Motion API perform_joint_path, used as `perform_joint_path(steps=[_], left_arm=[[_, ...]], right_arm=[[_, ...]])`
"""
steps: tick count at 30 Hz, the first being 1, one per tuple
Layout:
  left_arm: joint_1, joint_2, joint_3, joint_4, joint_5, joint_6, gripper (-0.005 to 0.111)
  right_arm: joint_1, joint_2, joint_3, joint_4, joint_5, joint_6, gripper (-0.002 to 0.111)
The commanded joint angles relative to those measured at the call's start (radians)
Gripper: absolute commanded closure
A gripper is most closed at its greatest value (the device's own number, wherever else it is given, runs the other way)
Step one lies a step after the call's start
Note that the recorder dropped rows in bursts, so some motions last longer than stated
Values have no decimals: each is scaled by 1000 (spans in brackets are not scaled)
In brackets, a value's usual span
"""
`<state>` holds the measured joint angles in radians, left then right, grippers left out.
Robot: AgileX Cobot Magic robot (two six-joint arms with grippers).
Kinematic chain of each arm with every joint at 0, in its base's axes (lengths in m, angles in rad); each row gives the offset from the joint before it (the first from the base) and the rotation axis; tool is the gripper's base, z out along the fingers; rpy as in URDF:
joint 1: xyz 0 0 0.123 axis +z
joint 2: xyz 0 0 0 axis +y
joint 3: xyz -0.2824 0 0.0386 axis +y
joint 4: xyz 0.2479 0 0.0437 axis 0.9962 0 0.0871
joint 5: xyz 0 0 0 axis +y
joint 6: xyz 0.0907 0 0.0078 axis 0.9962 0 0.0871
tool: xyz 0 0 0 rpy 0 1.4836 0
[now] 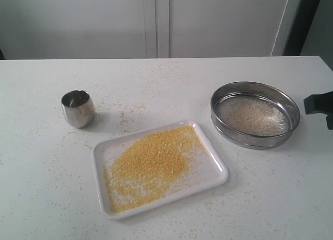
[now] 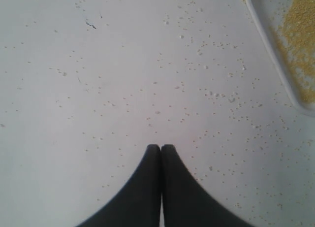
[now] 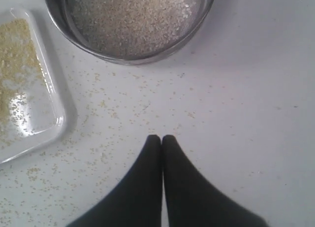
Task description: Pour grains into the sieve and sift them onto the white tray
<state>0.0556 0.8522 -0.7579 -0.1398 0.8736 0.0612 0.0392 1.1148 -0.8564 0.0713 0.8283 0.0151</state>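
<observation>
A: Where does the white tray [image 1: 212, 166] sit?
B: Flat on the table [image 1: 41, 193]. The yellow grains [image 1: 151, 164] are spread over most of it, thickest mid-tray, with bare white at the corner nearest the cup.
A: And the sieve itself?
B: Right of the tray and a bit behind it, near but not touching. It is upright, with the pale grains [image 1: 253, 116] covering its mesh.
A: Cup?
B: The steel cup [image 1: 78, 109] stands upright behind the tray's left corner, well apart. Its contents cannot be seen.
A: Right gripper [image 3: 161, 137]?
B: Fingers pressed together, holding nothing, over bare table. The sieve lies ahead of the tips with a clear gap. One tray corner lies off to the side, also apart.
A: Left gripper [image 2: 160, 147]?
B: Same, tips pressed together and empty. It hangs over table dotted with stray grains [image 2: 216, 94]. Only a tray edge shows, ahead and off to one side, well apart from the tips. Sieve not in that view.
A: Spill?
B: Loose grains are scattered on the table all round the tray, denser between tray and cup.
</observation>
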Motion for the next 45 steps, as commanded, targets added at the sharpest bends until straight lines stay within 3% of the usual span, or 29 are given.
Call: perform_joint_path(steps=[1, 14, 20, 45], left_arm=[[2, -9, 5, -8, 8, 0, 107], [2, -9, 5, -8, 8, 0, 107], [2, -9, 5, -8, 8, 0, 107], [2, -9, 5, -8, 8, 0, 107]], right_arm=[[0, -132, 80, -4, -68, -15, 108], [0, -487, 237, -4, -228, -51, 108], [0, -579, 260, 7, -179, -37, 108], [0, -598, 260, 7, -179, -37, 108]])
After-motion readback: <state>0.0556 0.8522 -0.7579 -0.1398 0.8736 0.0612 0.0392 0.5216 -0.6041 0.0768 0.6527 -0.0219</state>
